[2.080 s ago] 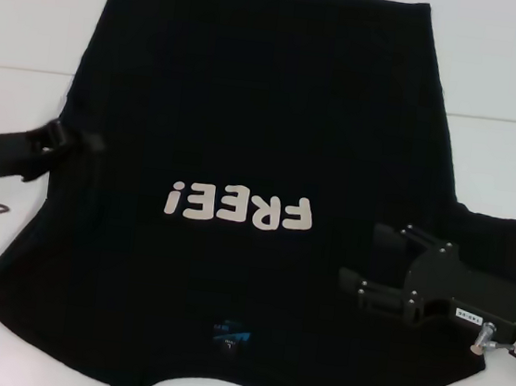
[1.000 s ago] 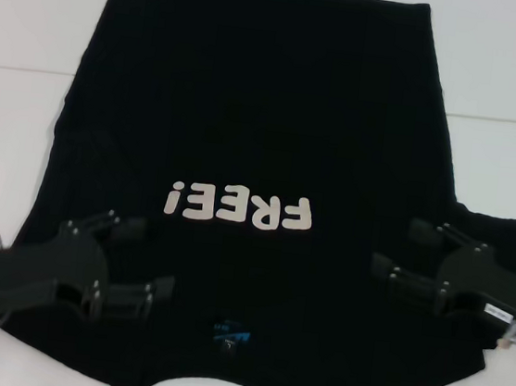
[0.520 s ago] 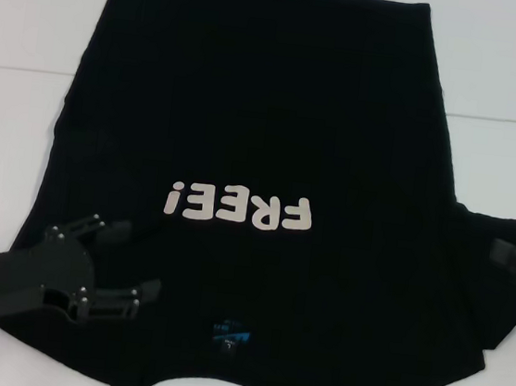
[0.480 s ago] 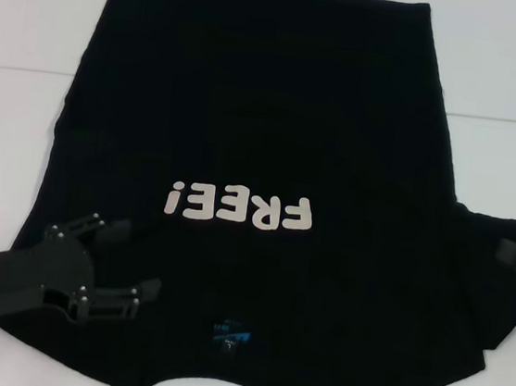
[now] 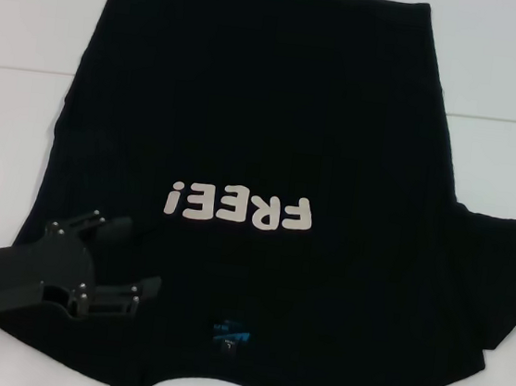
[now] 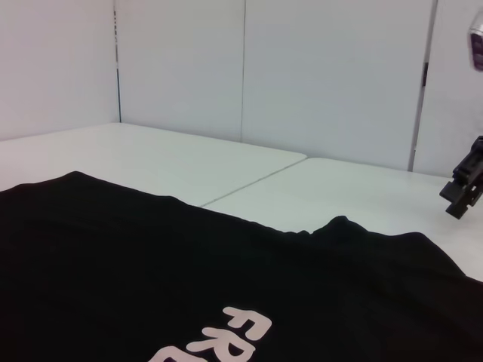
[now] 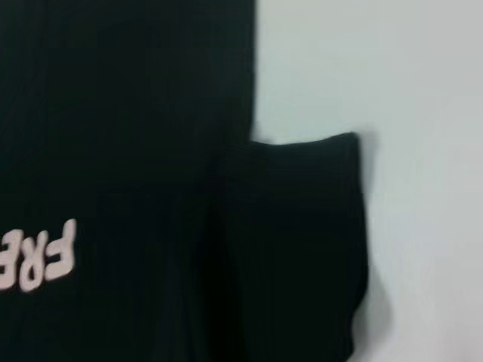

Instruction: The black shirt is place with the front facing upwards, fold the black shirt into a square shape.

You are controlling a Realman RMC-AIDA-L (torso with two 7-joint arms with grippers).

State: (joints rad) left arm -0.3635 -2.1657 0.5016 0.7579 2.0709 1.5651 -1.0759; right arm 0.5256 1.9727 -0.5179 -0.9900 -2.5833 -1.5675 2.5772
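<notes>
Black shirt [image 5: 262,156] cloth lies under the left gripper [image 5: 134,258], whose jaws stand spread wide and hold nothing, low over the shoulder area on the robot's left, near the collar. The shirt is spread flat, front up, on the white bench [image 5: 504,81], its "FREE!" lettering [image 5: 240,208] and blue neck label [image 5: 228,331] showing and the right sleeve [image 5: 496,276] still out. The left sleeve is folded in; all other folding remains. The right gripper [image 6: 464,181] is out beyond that sleeve, its jaws not readable.
</notes>
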